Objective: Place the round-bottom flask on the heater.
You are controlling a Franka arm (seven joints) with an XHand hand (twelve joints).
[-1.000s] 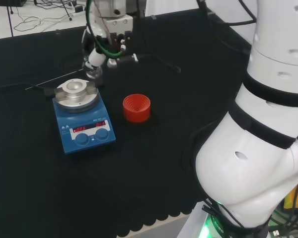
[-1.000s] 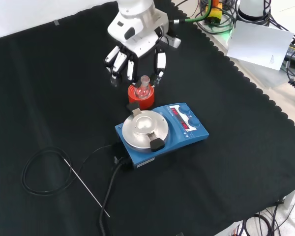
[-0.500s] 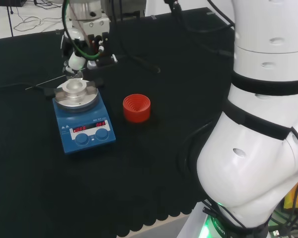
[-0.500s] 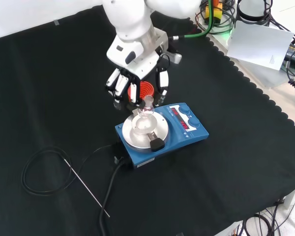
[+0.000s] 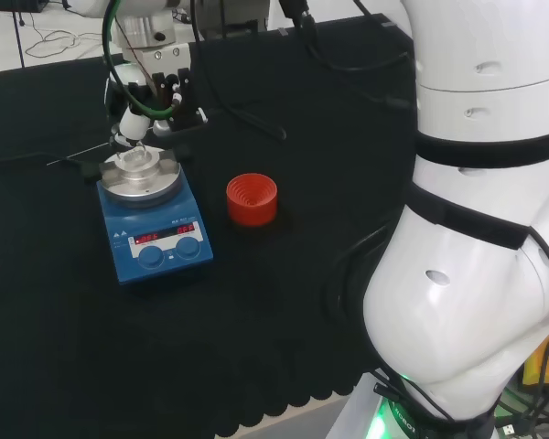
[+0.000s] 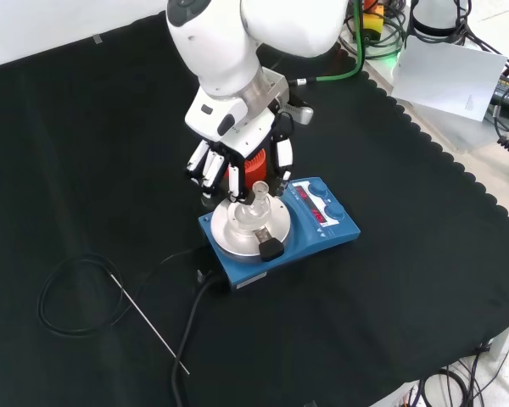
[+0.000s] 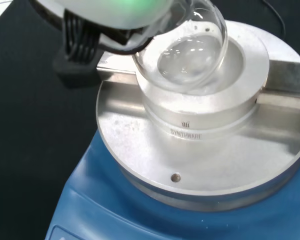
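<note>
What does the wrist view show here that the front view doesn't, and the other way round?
Wrist view alone: the flask bulb at the metal block's hollow, tilted, apparently not fully seated. Front view alone: the hand with fingers curled round the flask's neck, the red stand behind it, the heater's knobs, and a cable on the cloth. Both: the flask over the blue heater and its round metal top.
</note>
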